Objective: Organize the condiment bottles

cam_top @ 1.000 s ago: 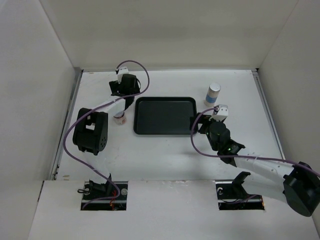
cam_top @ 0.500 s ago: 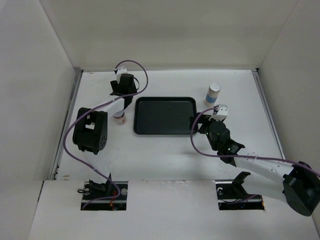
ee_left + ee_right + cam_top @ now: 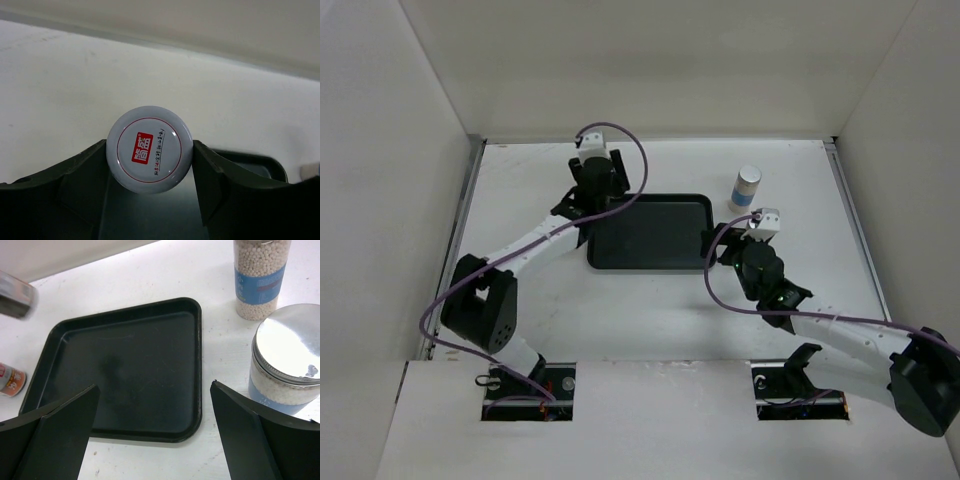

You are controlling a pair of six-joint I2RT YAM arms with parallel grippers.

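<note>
While my left jaws are gripping it from both sides, one condiment bottle is showing the left wrist camera only its round white cap, which is carrying a red square mark inside a thin red ring. Both dark fingers are pressing against the sides of the cap. From above, my left arm is hiding this bottle and reaching over the far-left corner of the black tray. The bottle is not standing on the tray but hanging in the air.

A brown bottle with a red-white label is sitting on the bench just beside the tray's left rim, and it is lying only partly inside the right wrist view.

Two whitish bottles with blue bands are standing on the bench off the tray's right side. The granule-filled bottle is standing farther back. The shiny-lidded bottle is standing nearer, close to the tip of my right-hand finger. These two are standing close together and apart from the tray.

My right jaws are standing wide open and holding nothing. In the right wrist view, the near part of the tray is lying between their two fingers.
</note>
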